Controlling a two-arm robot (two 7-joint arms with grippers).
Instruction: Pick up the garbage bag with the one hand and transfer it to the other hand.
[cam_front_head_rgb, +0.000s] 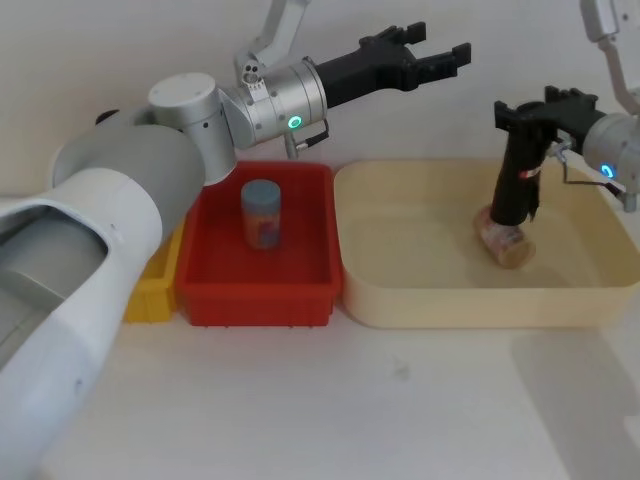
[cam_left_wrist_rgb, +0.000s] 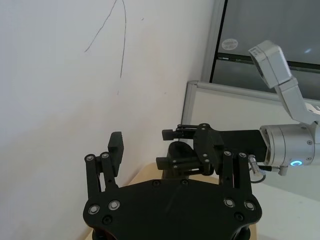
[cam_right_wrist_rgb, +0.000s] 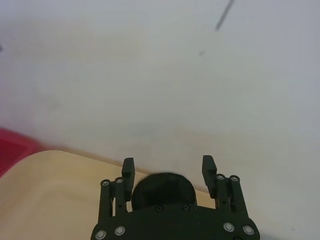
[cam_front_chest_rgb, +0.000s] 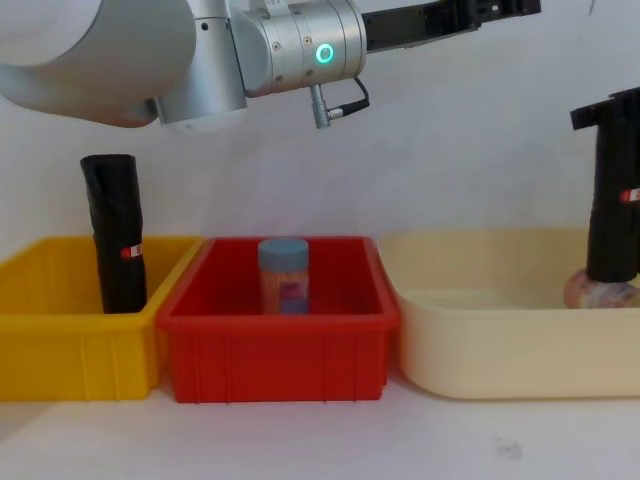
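Note:
The garbage bag (cam_front_head_rgb: 515, 180), a black roll with a small red label, stands upright over the cream tub (cam_front_head_rgb: 440, 300). Its lower end rests against a beige lump (cam_front_head_rgb: 508, 245). My right gripper (cam_front_head_rgb: 540, 108), on the blue-ringed arm, is opening around the roll's top end (cam_front_chest_rgb: 610, 210). In the right wrist view the two fingers flank the roll's round end (cam_right_wrist_rgb: 160, 192). My left gripper (cam_front_head_rgb: 440, 42), on the green-ringed arm, hangs open and empty above the back of the cream tub, a short way to the left of the bag. The left wrist view looks across at the bag (cam_left_wrist_rgb: 179, 150).
A blue-lidded jar (cam_front_head_rgb: 261, 213) stands in the red bin. A second black roll (cam_front_chest_rgb: 118, 235) leans upright in the yellow bin (cam_front_chest_rgb: 70, 340) at the far left. A white wall rises close behind the bins, and bare table lies in front of them.

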